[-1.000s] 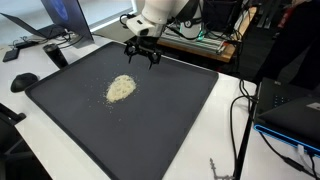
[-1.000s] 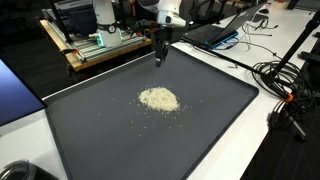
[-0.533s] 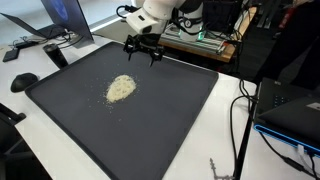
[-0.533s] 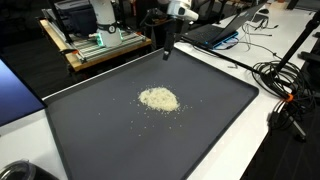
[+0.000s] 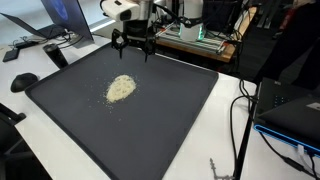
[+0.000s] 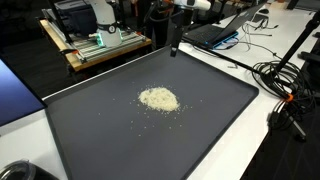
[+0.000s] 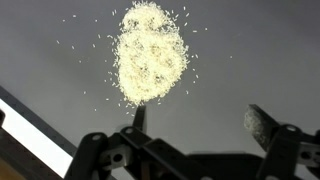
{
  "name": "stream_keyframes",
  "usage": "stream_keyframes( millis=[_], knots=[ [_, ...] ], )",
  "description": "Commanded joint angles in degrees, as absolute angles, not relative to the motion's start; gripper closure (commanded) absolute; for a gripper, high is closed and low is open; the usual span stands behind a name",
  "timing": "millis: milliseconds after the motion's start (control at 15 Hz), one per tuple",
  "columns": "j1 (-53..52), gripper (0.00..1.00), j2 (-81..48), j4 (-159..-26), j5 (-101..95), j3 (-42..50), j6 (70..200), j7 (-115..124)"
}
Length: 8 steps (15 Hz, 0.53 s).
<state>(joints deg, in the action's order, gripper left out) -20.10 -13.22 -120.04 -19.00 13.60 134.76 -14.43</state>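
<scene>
Grain pile (image 5: 121,88), pale, rice-like, lies on dark mat (image 5: 175,110), toward the mat's middle, w/ loose grains scattered round it; nothing touches it; gripper (image 5: 133,48) hangs in the air over the mat's far edge, well apart from pile, jaws spread wide & empty; wrist view looks down on pile (image 7: 150,55) w/ both fingers (image 7: 262,122) at frame bottom; black mouse (image 5: 24,81) sits on the table beside mat.
</scene>
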Motion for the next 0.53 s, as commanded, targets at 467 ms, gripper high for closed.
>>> stream_keyframes(
  millis=[467],
  knots=[
    [2.1, 0.00, -19.8, -110.6, -4.2, -0.5, 135.6, -32.6]
  ],
)
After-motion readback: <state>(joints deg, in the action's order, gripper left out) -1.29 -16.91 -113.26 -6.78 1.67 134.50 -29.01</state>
